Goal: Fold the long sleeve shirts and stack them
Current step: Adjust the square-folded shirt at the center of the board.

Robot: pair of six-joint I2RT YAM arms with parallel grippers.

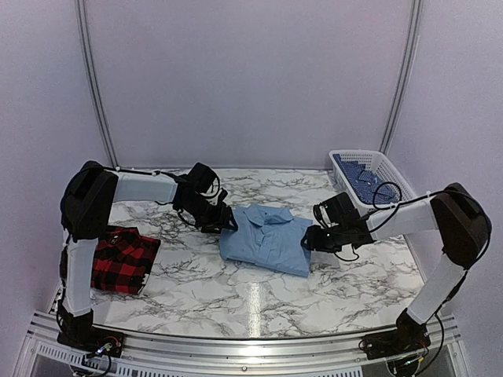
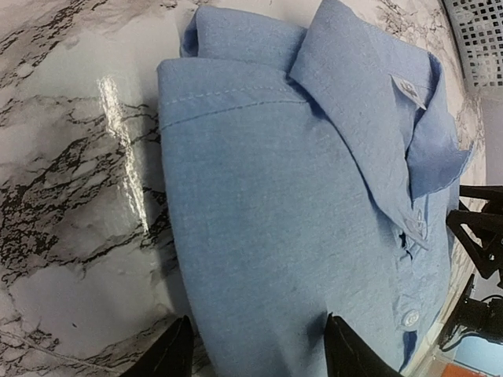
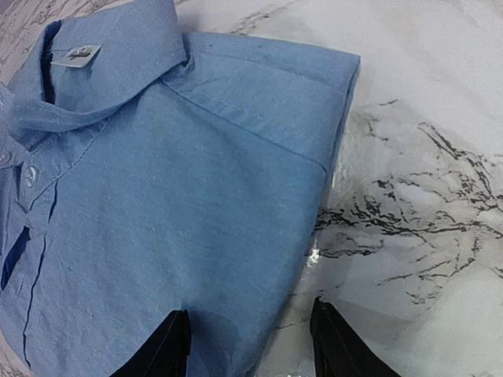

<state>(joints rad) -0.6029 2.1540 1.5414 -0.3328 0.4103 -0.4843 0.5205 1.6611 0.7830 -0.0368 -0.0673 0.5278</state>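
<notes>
Holding dotted cloth [image 1: 363, 182] — white basket [image 1: 354, 152] (right rear) | blue shirt [image 1: 267, 239] folded

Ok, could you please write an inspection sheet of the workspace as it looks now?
surface: marble-pattern table, glossy, with glare.
job's things: light blue shirt folded at centre, collar up; plaid shirt folded at the left edge, apart, not yet stacked.
clutter: white basket at far right, blue patterned cloth inside.
grippers: left tool and right tool open, each astride one side edge of the light blue shirt.
cables: black cable looped above the right arm; wires at both bases.
surroundings: plain white walls, metal rail at the near edge.
</notes>
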